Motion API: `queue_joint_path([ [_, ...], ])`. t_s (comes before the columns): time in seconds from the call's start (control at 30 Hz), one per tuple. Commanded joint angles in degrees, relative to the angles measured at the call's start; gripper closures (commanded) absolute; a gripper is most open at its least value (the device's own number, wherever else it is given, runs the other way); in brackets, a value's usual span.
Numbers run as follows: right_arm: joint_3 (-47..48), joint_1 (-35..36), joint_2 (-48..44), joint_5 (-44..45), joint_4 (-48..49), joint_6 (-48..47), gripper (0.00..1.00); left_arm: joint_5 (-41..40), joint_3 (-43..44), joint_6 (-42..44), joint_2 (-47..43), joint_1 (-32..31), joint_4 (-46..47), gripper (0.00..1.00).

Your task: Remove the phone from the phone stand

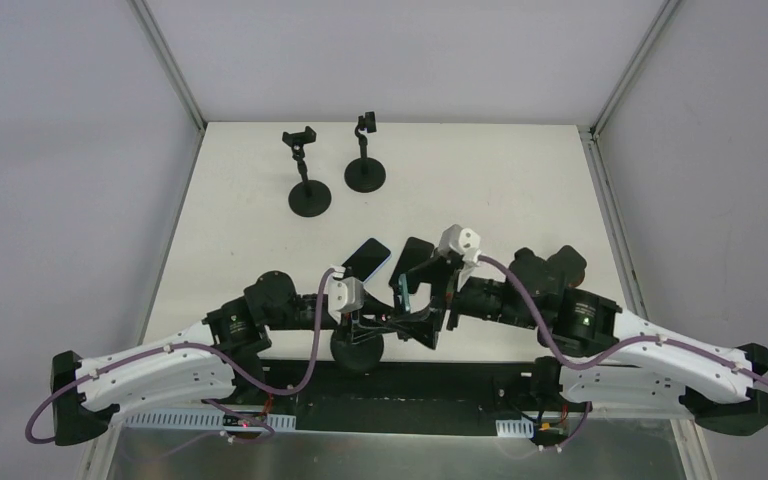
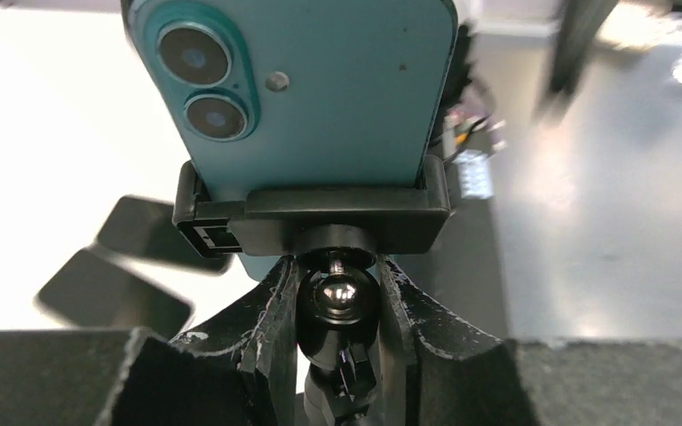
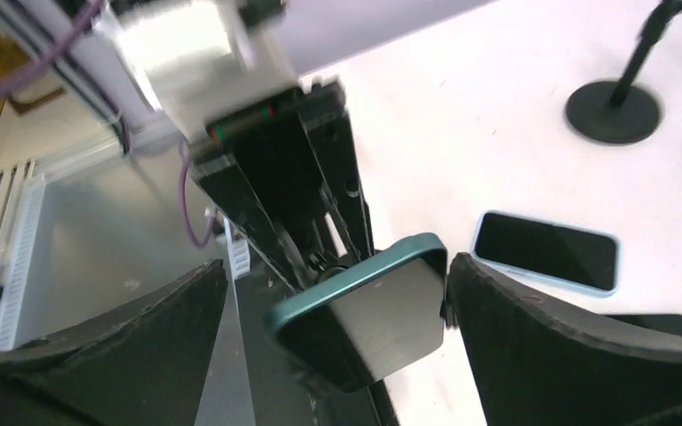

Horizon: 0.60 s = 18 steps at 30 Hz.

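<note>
The left arm reaches in low from the near-left edge. Its left tool [image 2: 337, 306] is pinched on the ball-joint neck of the phone stand [image 2: 315, 216], just under the clamp. The phone [image 2: 320, 89] sits upright in that clamp, near the front middle of the worktop [image 1: 480, 180]. The right arm bends in from the near right, its right tool [image 3: 337, 275] spread wide around the phone. One finger [image 3: 568, 355] is close beside the phone's edge and the other stands well apart.

There are three stands in all, two of them empty [image 1: 309, 197] [image 1: 365, 174] at the far side. There are three phones: one clamped, and a light-blue phone [image 1: 365, 258] and a black phone [image 1: 415, 254] lying flat.

The clamped phone has a smooth teal back with two round lenses. The stands are matte black with round bases.
</note>
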Motion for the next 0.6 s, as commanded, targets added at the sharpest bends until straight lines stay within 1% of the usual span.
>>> queue_joint_path([
  [0.0, 6.5, 0.3, -2.0, 10.1, -1.7, 4.0, 0.01, -14.9, 1.9, 10.7, -2.1, 0.3, -10.7, 1.00],
  [0.1, 7.1, 0.3, -3.1, 16.8, -3.5, 8.6, 0.01, -19.8, 0.8, 12.9, -1.7, 0.2, -12.0, 1.00],
  [0.17, 8.4, 0.3, -2.9, 21.7, -7.0, 13.4, 0.01, -21.8, -0.2, 13.5, -1.0, 0.2, -12.0, 1.00],
  [0.23, 11.9, 0.3, -0.5, 25.8, -15.0, 20.4, 0.01, -22.9, -1.4, 13.5, -0.6, 0.2, -12.0, 1.00],
  [0.27, 15.4, 0.3, 1.1, 27.0, -22.3, 23.7, 0.01, -23.0, -1.8, 13.6, -0.6, 0.2, -12.0, 1.00],
  [0.37, 24.0, 0.1, 6.9, 25.5, -37.5, 32.6, 0.01, -22.8, -2.7, 13.0, -1.0, 0.2, -12.0, 1.00],
  [0.43, 30.2, -0.3, 11.5, 23.0, -46.5, 36.0, 0.01, -22.6, -2.9, 12.7, -1.0, 0.2, -12.0, 1.00],
  [0.5, 34.7, -0.4, 15.2, 21.8, -51.6, 38.7, 0.01, -22.4, -2.8, 12.5, -0.9, 0.2, -12.0, 1.00],
  [0.57, 37.1, -0.6, 17.4, 20.0, -53.2, 40.9, 0.10, -22.1, -2.7, 12.4, -0.4, 0.2, -12.0, 1.00],
])
